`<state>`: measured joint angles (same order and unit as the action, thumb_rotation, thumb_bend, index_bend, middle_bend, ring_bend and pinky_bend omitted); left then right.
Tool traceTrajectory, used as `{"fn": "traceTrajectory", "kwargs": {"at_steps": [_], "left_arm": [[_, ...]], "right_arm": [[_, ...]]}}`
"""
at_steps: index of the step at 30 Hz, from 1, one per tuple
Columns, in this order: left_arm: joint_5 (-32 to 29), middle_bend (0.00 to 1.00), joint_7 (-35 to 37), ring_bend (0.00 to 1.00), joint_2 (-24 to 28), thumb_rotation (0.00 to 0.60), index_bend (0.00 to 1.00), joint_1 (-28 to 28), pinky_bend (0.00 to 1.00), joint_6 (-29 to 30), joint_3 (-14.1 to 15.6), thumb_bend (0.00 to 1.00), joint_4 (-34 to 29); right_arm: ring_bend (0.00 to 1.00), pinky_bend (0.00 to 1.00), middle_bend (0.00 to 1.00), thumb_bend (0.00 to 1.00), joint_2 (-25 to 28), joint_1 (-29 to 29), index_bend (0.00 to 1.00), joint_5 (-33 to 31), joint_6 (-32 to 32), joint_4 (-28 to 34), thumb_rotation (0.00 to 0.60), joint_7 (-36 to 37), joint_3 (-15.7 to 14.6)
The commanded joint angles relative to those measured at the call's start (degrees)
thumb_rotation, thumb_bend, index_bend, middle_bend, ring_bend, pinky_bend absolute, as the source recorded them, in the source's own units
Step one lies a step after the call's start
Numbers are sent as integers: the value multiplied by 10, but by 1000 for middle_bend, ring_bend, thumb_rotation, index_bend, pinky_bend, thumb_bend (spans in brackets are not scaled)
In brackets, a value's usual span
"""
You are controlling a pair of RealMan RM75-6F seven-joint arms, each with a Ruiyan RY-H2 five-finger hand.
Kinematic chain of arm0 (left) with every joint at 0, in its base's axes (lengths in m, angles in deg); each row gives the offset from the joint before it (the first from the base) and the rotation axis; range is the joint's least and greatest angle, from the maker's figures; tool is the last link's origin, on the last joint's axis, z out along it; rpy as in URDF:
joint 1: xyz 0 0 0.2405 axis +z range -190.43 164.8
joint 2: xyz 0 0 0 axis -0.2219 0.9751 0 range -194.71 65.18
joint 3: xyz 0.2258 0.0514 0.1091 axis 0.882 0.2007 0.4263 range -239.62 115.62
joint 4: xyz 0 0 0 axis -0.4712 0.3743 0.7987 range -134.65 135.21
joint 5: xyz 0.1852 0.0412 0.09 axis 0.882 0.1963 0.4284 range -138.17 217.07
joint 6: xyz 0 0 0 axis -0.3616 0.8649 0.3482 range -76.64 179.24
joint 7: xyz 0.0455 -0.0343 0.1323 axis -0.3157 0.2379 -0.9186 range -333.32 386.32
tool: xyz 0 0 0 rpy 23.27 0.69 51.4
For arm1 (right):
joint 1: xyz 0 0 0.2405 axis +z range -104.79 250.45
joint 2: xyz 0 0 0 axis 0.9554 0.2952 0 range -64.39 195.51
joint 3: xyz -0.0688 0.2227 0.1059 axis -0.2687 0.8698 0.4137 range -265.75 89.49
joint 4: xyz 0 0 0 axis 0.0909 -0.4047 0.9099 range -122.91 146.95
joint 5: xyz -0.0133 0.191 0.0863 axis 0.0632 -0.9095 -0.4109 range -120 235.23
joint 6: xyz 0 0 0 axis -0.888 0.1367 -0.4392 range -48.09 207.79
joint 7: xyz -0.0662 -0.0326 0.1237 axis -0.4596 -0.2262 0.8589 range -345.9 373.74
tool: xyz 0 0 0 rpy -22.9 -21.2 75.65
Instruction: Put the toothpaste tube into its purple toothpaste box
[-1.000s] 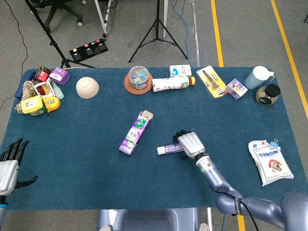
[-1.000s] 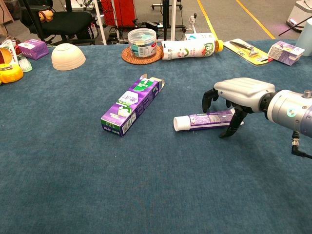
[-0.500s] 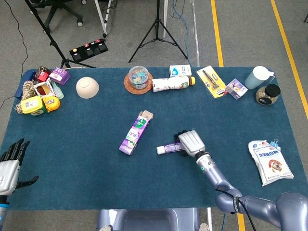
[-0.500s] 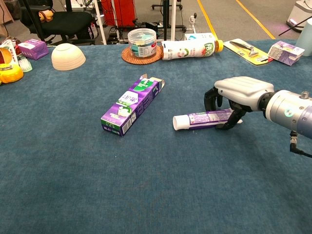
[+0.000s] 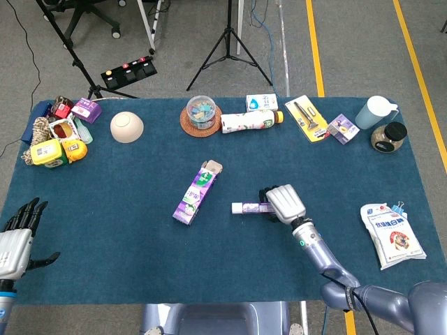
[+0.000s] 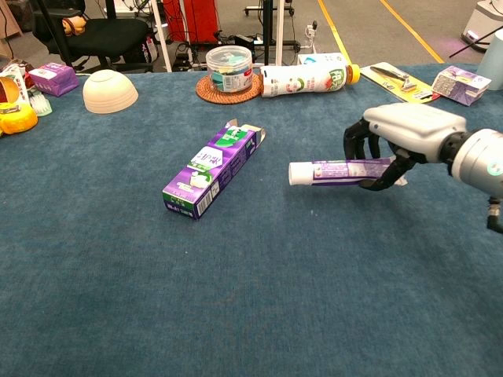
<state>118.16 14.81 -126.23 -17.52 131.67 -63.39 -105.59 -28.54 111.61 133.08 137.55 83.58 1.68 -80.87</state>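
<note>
Lifted off the tabletop [image 6: 118, 259] now, the toothpaste tube [image 6: 334, 170] is hanging level in the right hand [image 6: 401, 141], whose fingers are curling around its tail end; a second ago it was lying flat. Left of centre, the purple box [image 6: 212, 169] is lying unmoved, flap open. At lower left, the left hand [image 5: 17, 234] is hovering, fingers spread, holding nothing.

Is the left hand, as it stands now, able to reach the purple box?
Probably yes. The left hand sits open at the table's near left corner, far from the purple box. Nothing stands between them, and the stretch looks manageable.
</note>
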Motion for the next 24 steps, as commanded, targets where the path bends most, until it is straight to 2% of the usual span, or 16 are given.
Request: {"fn": "traceTrajectory", "kwargs": {"at_steps": [1,8,15,24], "left_arm": [[3,0,7,0,1,600,0,-13,155,-15,-5,67,0],[-51,0,-20,0,-21,600,0,-80,160,-93,-44,76,-7],[-99,0,-70,0,-92,600,0,-154,164,-160,-75,76,-4],[-141,0,-126,0,-185,600,0,-219,164,-180,-99,77,9]], "right_arm": [[528,656,582,493,23,-10,520,10,15,19,600,-2,-2],[535,662,591,501,77,-31,532,20,41,52,600,5,-4],[543,667,603,502,114,-51,539,42,68,71,600,21,-14],[542,667,604,510,138,-66,540,54,80,72,600,42,-19]]}}
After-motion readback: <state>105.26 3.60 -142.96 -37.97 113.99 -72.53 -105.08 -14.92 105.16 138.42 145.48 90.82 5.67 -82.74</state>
